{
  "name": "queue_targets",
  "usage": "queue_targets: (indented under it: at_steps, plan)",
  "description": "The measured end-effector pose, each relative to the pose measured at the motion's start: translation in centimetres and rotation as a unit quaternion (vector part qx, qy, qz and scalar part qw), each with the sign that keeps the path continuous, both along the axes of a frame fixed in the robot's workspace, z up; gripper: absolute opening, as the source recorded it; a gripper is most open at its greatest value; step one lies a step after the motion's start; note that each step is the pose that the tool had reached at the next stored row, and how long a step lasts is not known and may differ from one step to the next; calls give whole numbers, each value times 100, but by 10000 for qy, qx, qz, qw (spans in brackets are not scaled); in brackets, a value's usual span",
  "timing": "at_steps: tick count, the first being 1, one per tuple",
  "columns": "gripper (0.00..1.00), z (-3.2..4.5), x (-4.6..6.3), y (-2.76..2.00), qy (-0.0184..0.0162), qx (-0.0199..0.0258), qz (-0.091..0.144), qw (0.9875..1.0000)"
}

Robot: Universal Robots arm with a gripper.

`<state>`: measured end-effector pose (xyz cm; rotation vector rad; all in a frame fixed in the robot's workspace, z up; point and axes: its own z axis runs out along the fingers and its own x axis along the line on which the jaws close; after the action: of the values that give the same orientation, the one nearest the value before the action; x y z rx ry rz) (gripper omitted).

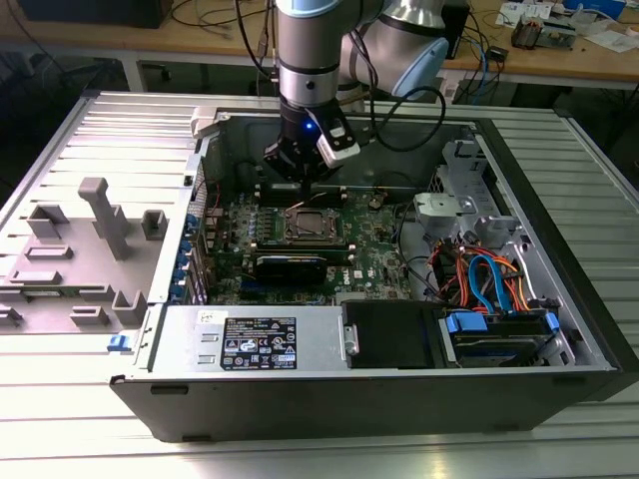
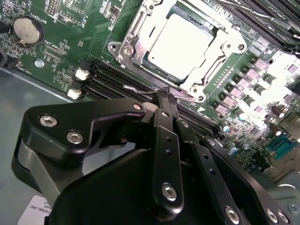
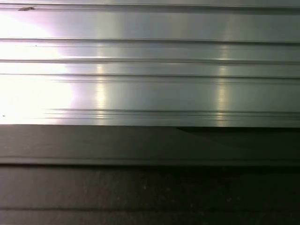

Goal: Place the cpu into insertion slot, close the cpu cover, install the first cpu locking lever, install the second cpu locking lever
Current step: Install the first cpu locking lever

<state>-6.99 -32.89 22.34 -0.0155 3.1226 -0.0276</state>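
In the second wrist view the cpu (image 2: 180,44) lies flat in the insertion slot (image 2: 157,70), its silver top showing through the window of the cpu cover (image 2: 132,47). The cover lies down over it. A thin wire locking lever (image 2: 140,89) runs along the socket's near edge. My gripper (image 2: 166,96) is shut, its black fingertips pressed together right at that lever; whether they touch it is unclear. In the exterior view the gripper (image 1: 300,165) hangs inside the open computer case, just behind the insertion slot (image 1: 311,222) on the green board.
Black memory slots (image 2: 117,79) and a coin battery (image 2: 27,29) lie near the socket. Case walls (image 1: 210,130) surround the board. Coloured cables (image 1: 489,279) and a drive (image 1: 499,334) fill the exterior view's right, the power supply (image 1: 250,339) the front. A grey plastic shroud (image 1: 90,239) lies outside.
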Motion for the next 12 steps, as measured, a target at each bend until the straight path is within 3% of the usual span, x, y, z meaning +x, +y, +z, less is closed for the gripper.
queue_targets:
  at_steps: [12]
  plan:
    - [11,-47,109,0,0,0,-139,9999]
